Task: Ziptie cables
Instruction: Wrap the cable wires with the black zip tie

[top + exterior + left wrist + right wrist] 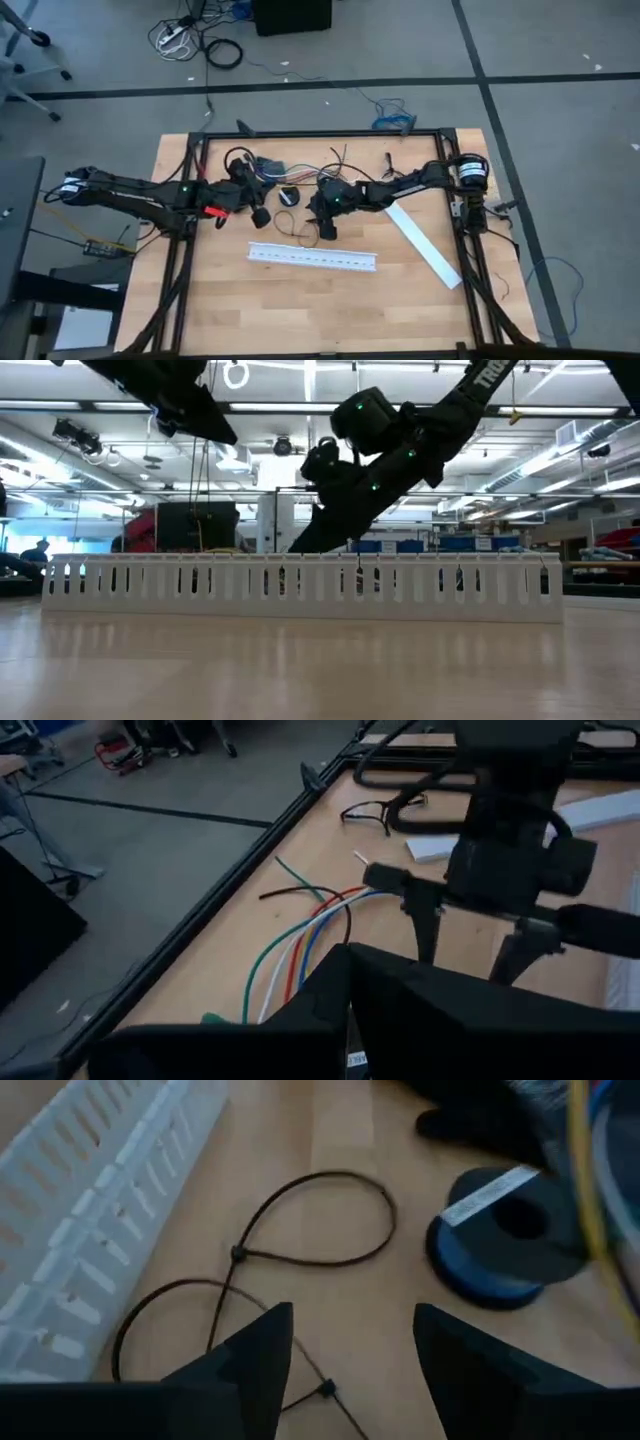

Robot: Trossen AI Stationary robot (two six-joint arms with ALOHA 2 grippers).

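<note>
The cables (300, 940), thin green, white, red, blue and dark wires, lie fanned out on the table near its far edge (300, 168). In the left wrist view their near ends run out of sight behind my left gripper (349, 1000), which is shut with nothing seen between its fingers (260, 213). The zipties are two thin dark straps, each closed into a loop, lying flat on the wood (290, 230). My right gripper (350, 1370) stands open just above them (327, 232), and a stretch of strap runs between its fingers.
A long white slotted channel (312, 258) lies toward the near edge; it fills the front of the low view (300, 585). A second white strip (425, 245) lies slanted at the right. A blue and black spool (510, 1230) sits beside the ziptie loops.
</note>
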